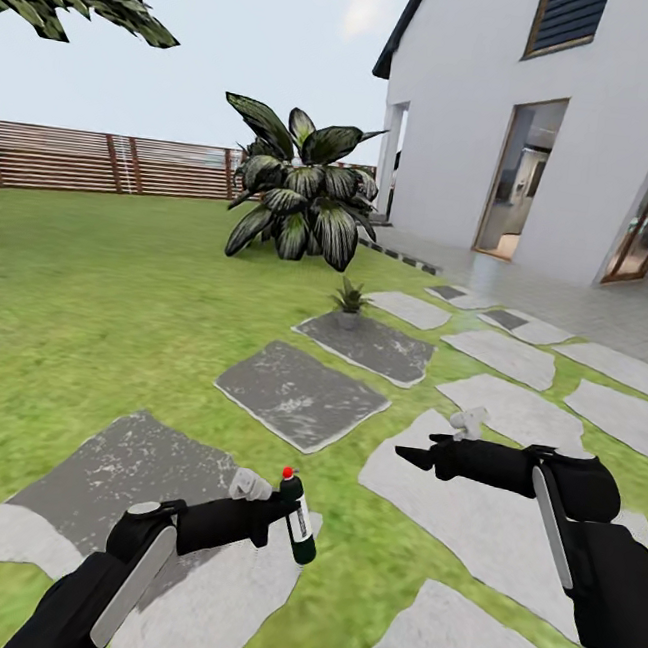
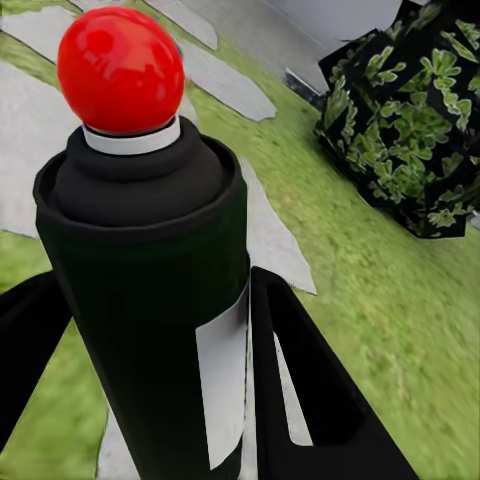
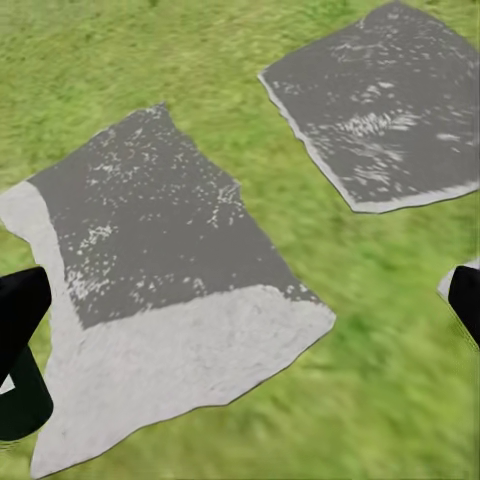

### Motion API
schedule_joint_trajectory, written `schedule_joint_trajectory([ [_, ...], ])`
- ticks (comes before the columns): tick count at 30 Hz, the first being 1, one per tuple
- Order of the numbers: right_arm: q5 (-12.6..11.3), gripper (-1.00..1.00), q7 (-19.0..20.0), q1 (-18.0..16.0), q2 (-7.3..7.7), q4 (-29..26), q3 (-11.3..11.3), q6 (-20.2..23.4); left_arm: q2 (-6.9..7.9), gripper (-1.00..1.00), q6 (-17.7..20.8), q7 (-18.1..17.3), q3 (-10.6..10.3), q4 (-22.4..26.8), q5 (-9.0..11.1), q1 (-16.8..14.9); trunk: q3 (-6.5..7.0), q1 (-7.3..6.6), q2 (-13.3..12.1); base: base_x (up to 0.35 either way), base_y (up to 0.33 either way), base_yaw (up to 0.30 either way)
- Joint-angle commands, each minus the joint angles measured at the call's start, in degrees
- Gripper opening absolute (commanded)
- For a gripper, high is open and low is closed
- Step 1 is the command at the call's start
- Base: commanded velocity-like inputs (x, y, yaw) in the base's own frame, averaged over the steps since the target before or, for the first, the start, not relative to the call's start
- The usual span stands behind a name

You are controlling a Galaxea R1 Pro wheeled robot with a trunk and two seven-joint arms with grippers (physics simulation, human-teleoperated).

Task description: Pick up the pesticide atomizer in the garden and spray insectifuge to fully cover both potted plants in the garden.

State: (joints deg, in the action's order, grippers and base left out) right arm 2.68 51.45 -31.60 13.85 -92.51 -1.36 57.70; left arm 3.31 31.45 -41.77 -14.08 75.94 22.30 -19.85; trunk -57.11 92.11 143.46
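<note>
Out on the lawn [image 1: 114, 310], among the grey stepping slabs [image 1: 301, 397], the left gripper [image 1: 277, 512] is pinching the pesticide atomizer [image 1: 298, 522], holding it low and slightly tilted above the edge of the nearest slab. Seen from the left wrist, the atomizer [image 2: 150, 300] is standing between the two black fingers [image 2: 310, 400], its dark body showing a white label band and a red ball top above a pale collar. The head camera is showing that red top pointing up and away from the robot.

The right gripper [image 1: 419, 459] is hovering over a pale slab to the right, its dark fingers pointing left; from the head camera alone it is hard to tell how they stand, but the right wrist picture is showing one finger [image 3: 20, 330] at each side with a wide gap between them, so the pincer is spread and carrying nothing. Beneath it the grass and two slabs [image 3: 170, 290] are lying.

Further ahead, one small potted plant [image 1: 349, 302] is sitting in its grey pot at the far edge of a dark slab, well apart from both grippers. Behind it a large broad-leaved bush [image 1: 303, 201] is growing beside the white house [image 1: 548, 128], and the brown slat fence [image 1: 101, 163] is running along the back
</note>
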Motion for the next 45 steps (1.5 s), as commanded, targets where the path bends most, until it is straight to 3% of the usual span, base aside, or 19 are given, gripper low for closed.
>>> schedule_joint_trajectory([
  [1, 0.27, 1.0, 0.4, -0.03, 0.01, -0.04, -0.05, 0.31, 0.04, -1.0, 0.39, 0.09, -0.06, 0.02, 0.47, -0.03, -0.06, 0.02, 0.02, 0.333, 0.0, 0.0],
  [11, 0.27, 1.0, 0.48, 0.04, 0.04, -0.04, -0.05, 0.31, -1.32, -1.0, -0.55, 0.08, -0.04, -3.34, 0.16, -0.1, -0.06, 0.02, 0.02, 0.333, 0.0, 0.0],
  [29, 0.22, 1.0, 0.68, 0.04, 0.07, -0.04, 0.04, 0.31, -1.36, -1.0, -0.79, 1.18, 0.2, -3.94, 0.04, -0.1, -0.06, 0.02, 0.02, 0.333, -0.002, 0.0],
  [34, 0.22, 1.0, 0.81, 0.04, 0.28, -0.04, 0.07, 0.31, -0.86, -1.0, -1.7, 7.54, 0.44, -2.69, 0.26, 0.35, -0.06, 0.02, 0.02, 0.333, -0.058, 0.0],
  [40, 0.22, 1.0, 0.84, 0.09, 0.3, -0.04, 0.08, 0.23, -0.78, -1.0, -3.58, 18.31, 0.49, -0.36, 0.76, 1.8, -0.06, 0.02, 0.02, 0.333, -0.075, 0.0],
  [45, 0.22, 1.0, 0.84, 0.12, 0.3, -0.04, 0.06, 0.22, -0.9, -1.0, -3.79, 20.57, 0.47, 0.07, 0.82, 2.03, -0.06, 0.02, 0.02, 0.333, -0.077, 0.0],
])
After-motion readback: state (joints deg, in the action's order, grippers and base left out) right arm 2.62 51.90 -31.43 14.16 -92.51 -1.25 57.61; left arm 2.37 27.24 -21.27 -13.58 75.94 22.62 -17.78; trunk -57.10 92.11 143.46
